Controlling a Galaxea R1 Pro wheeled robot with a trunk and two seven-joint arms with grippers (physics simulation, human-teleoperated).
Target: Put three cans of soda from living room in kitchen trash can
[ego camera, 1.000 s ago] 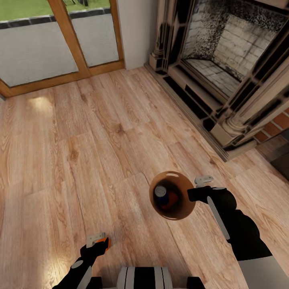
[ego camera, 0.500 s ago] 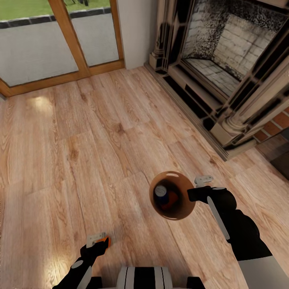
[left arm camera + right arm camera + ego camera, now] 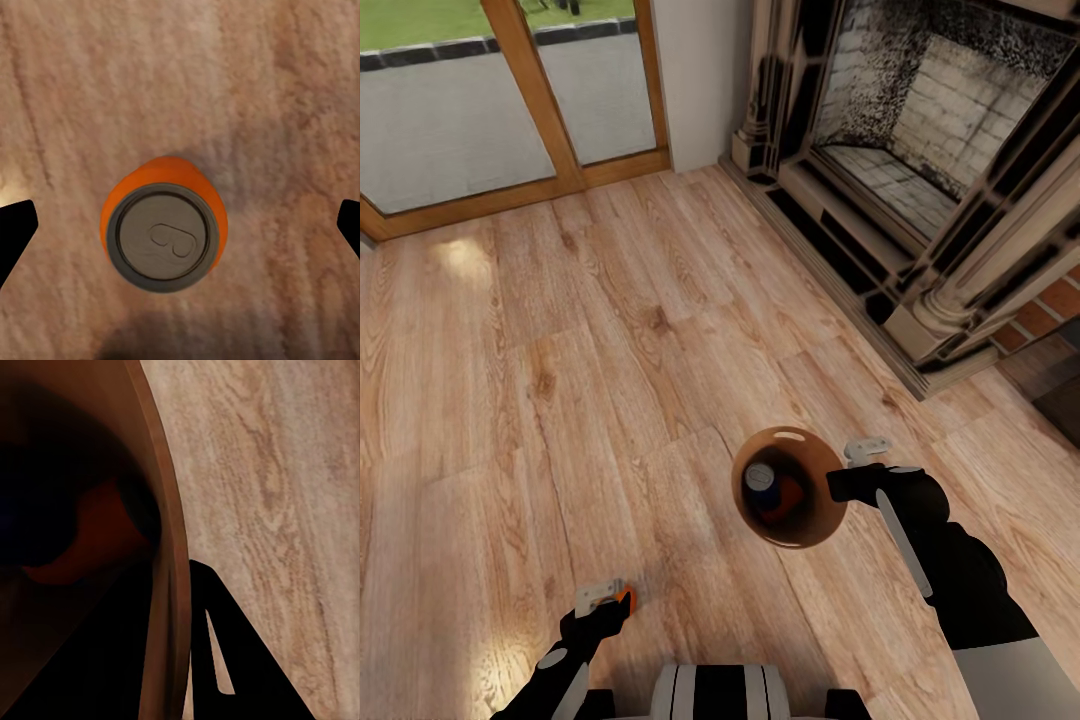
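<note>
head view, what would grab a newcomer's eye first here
The round brown bin, held by its rim in the right gripper above the wood plank floor, with a blue can and an orange can inside. Then the third orange soda can at the left gripper, and the stone fireplace upper right.

Both arms are black with a glossy finish. The right arm (image 3: 950,560) carries a narrow pale grey stripe along its forearm and widens into a light grey upper section. The left arm (image 3: 565,665) has a small grey oval patch. The trunk (image 3: 720,692) is white with a wide black band down the middle and a thin dark line on each side.
</note>
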